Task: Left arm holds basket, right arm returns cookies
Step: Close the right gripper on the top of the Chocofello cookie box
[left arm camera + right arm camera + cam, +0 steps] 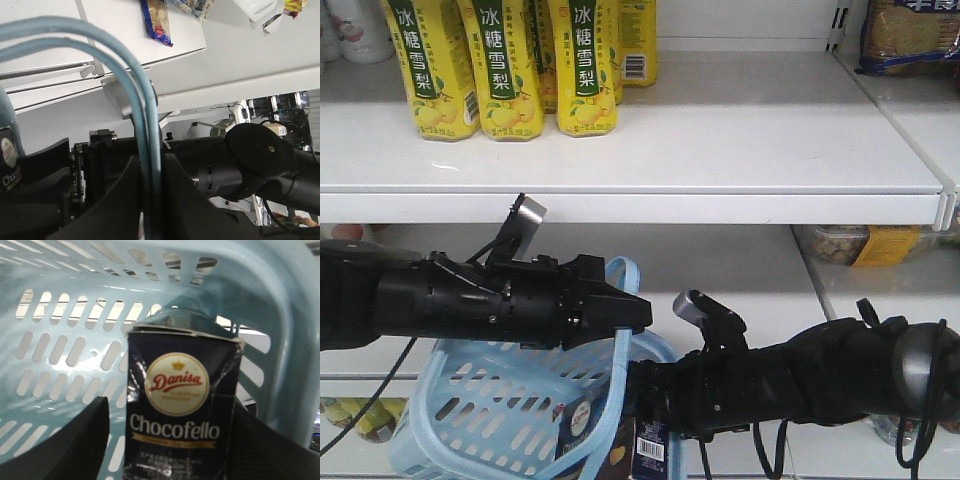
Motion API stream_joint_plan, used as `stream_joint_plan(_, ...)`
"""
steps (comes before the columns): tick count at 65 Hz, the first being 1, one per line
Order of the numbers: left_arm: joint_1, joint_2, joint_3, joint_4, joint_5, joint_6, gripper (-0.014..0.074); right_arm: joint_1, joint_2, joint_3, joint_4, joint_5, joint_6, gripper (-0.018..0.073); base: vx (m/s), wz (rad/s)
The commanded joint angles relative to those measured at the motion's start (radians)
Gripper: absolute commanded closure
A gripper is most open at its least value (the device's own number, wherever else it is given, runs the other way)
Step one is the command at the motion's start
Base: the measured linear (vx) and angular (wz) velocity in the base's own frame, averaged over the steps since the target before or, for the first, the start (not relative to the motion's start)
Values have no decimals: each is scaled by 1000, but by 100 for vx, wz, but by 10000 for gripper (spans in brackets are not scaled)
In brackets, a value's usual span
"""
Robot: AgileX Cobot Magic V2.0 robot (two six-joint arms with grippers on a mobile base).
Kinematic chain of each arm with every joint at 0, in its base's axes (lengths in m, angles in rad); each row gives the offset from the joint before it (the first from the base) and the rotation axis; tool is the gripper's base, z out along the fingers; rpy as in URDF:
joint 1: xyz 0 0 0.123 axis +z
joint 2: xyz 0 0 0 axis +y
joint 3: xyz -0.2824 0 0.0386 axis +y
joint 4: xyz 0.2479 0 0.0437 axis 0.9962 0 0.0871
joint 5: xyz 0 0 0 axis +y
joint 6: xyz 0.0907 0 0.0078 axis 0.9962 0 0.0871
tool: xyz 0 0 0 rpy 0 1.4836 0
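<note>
Exterior front-facing view showed the basket (470,400) hanging from the clenched left tool (635,315). The cookies (182,405) sat inside it, pinched by the right tool (170,412). It looked best to lift them straight up and out, slowly.

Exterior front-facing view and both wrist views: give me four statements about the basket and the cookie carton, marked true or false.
1. The light blue slotted plastic basket's loop handles run between the left gripper's fingers. True.
2. Yellow-labelled drink bottles stand on the upper white shelf. True.
3. The dark navy rectangular cookie carton stands on that shelf too. False: it is inside the basket, between the right gripper's fingers.
4. The arm reaching into the basket is bare and smooth. False: it is the cloth-wrapped right arm.
</note>
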Motion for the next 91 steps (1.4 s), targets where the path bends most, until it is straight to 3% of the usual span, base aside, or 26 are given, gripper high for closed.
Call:
stream_joint_plan(1,5,-44,-41,-147,-5,67,599,0,-35,-22,27,7,-16,137,0,0)
stream_joint_plan(23,5,-44,-41,-147,-5,67,599,0,19,-34,20,-3,-48,186,0,0)
stream_joint_plan(55,5,-44,-41,-147,-5,67,599,0,38,-43,18,-24,-56,382,0,0)
stream_joint_plan(91,5,-44,-41,-147,-5,67,599,-1,-69,-43,-20,-38,-54,385,0,0)
